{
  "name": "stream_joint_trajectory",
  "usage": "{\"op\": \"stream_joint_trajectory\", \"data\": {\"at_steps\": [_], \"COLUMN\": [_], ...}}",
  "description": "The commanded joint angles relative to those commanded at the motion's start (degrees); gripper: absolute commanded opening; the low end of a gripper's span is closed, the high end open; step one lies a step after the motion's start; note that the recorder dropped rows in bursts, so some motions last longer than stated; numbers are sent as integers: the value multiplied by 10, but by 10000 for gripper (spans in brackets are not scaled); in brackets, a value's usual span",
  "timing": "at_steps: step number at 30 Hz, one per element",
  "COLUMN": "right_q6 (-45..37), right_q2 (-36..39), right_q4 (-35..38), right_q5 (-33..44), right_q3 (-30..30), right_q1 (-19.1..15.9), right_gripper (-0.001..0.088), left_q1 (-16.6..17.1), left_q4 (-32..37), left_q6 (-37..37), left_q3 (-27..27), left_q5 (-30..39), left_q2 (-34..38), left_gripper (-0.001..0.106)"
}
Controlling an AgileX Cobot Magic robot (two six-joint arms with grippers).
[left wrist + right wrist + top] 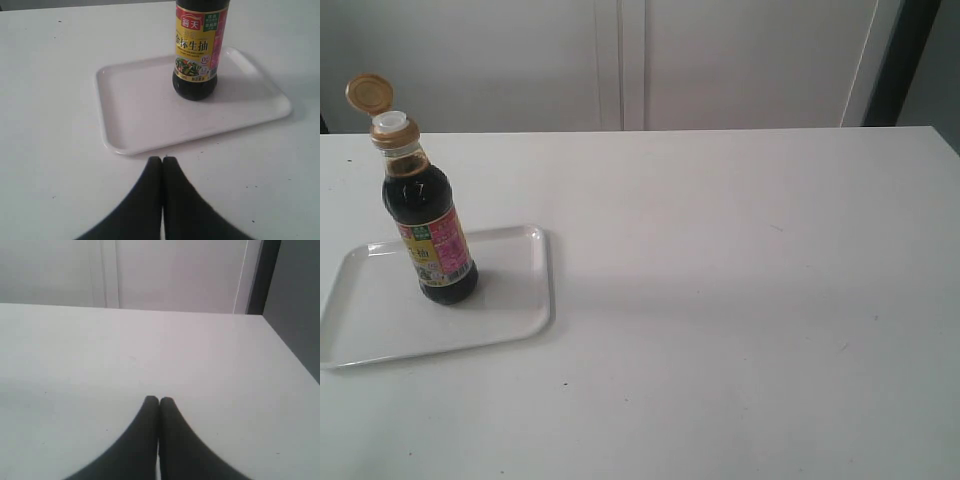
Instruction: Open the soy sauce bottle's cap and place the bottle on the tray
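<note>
**A:** What lies in front of you, starting with the biggest?

**B:** You have the white table [740, 300] filling the exterior view. On its left side sits the tray [510, 320], flat and white. The soy sauce bottle [428, 225] stands upright on the tray, toward its back half, dark liquid up to the shoulder.

**A:** Can you read the label?

**B:** From your left wrist view, yes: a red badge at the top reads 海天, and under it, on yellow, large characters ending in 生抽. Below that is a small picture of vegetables; the finer print is too small for you to make out.

**A:** And the cap?

**B:** The cap [368, 93] is flipped back on its hinge, with the white spout [390, 122] exposed.

**A:** Your grippers?

**B:** Your left gripper [162, 159] has its fingers pressed together, holding nothing, just beside the tray's near rim. Your right gripper [159, 400] is likewise closed and empty over bare table.
</note>
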Motion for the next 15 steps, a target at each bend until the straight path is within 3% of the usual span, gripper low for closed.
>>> {"op": "stream_joint_trajectory", "data": {"at_steps": [3, 15], "right_q6": [0, 0], "right_q2": [0, 0], "right_q4": [-1, -1], "right_q5": [31, 38], "right_q3": [0, 0], "right_q1": [0, 0], "right_gripper": [0, 0], "left_q1": [0, 0], "left_q4": [0, 0], "left_q6": [0, 0], "left_q3": [0, 0], "left_q5": [0, 0], "left_q2": [0, 0], "left_gripper": [0, 0]}}
